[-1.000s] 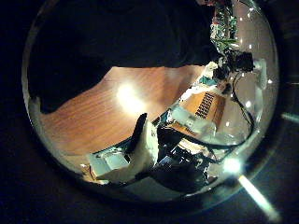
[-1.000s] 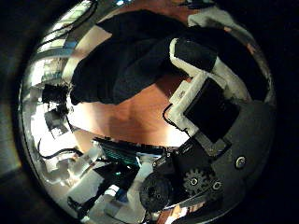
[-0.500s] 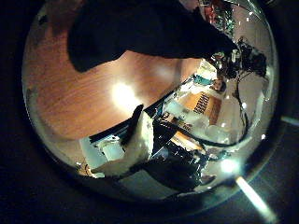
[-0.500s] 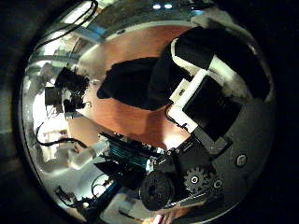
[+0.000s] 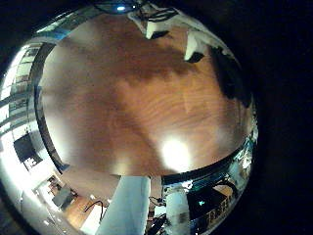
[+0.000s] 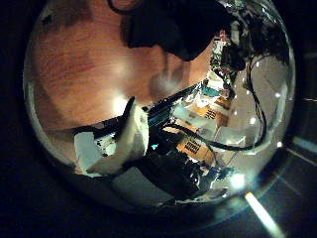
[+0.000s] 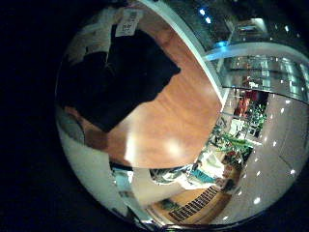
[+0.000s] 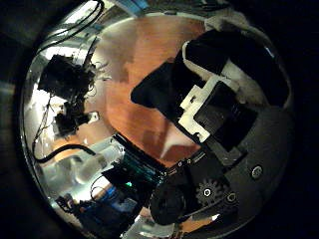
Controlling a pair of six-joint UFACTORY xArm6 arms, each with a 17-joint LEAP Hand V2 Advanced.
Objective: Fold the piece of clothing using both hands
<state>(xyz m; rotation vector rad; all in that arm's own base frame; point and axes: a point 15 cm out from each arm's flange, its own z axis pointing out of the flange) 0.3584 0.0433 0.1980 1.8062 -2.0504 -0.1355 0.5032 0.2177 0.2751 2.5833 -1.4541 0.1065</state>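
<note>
The dark piece of clothing [image 7: 116, 77] lies bunched on the wooden table [image 7: 169, 121] in the right little finger side palm view. In the right thumb side palm view it [image 8: 159, 85] hangs close under my right hand [image 8: 214, 100], whose fingers [image 8: 204, 95] curl round its edge. In the left thumb side palm view the cloth [image 6: 163, 25] lies far off across the table, away from my left hand [image 6: 119, 149]. Its thumb is straight and holds nothing. The left little finger side palm view shows bare table [image 5: 137, 108] between the left fingers [image 5: 127, 206].
Past the table's edge stand robot parts and a machine [image 8: 70, 85] and lit room fittings [image 7: 232, 145]. The other arm [image 6: 233, 59] shows beyond the cloth in the left thumb side palm view.
Both palm cameras have risen from the table. The cloth shrank and drew away in the left thumb side view. It stayed against the right hand's fingers.
</note>
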